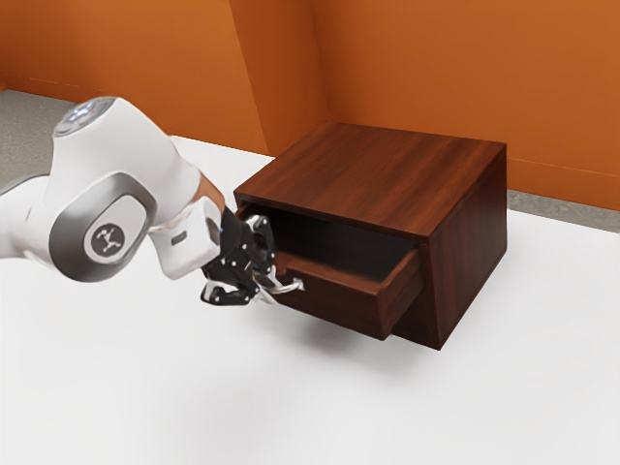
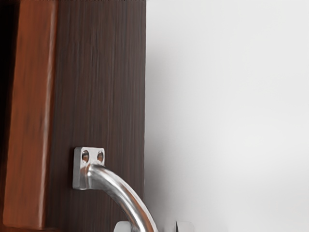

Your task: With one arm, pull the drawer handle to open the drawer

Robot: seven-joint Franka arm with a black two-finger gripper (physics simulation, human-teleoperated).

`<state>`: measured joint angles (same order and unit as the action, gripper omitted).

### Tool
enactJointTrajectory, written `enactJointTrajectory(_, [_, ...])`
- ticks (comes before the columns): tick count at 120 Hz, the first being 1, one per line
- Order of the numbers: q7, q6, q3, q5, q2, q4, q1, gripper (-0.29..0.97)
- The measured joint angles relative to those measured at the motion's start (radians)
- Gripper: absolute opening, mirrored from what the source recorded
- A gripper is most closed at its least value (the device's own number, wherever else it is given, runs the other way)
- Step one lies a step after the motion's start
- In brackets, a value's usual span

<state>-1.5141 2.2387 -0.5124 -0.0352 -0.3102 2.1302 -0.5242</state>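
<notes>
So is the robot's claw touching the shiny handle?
Cannot tell: the exterior view has the gripper right at the handle, but their meeting spot is hidden.

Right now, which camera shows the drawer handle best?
The wrist view: the drawer handle is close up, its curved metal bar and two-hole mounting plate plain against the dark drawer front. In the exterior view it is a small silvery sliver beside the gripper.

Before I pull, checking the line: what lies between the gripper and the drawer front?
Only the curved metal handle, reaching from the drawer front to the gripper in the exterior view. The wrist view shows its mounting plate on that front.
</notes>
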Motion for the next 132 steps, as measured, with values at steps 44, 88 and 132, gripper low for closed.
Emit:
enactJointTrajectory(44, [0.006, 0.001, 0.092, -0.003, -0.051, 0.051, 0.102, 0.01])
enactJointTrajectory(88, [0.014, 0.003, 0.159, -0.005, -0.096, 0.106, 0.170, 0.02])
enactJointTrajectory(132, [0.026, 0.000, 0.212, -0.019, -0.159, 0.164, 0.242, 0.01])
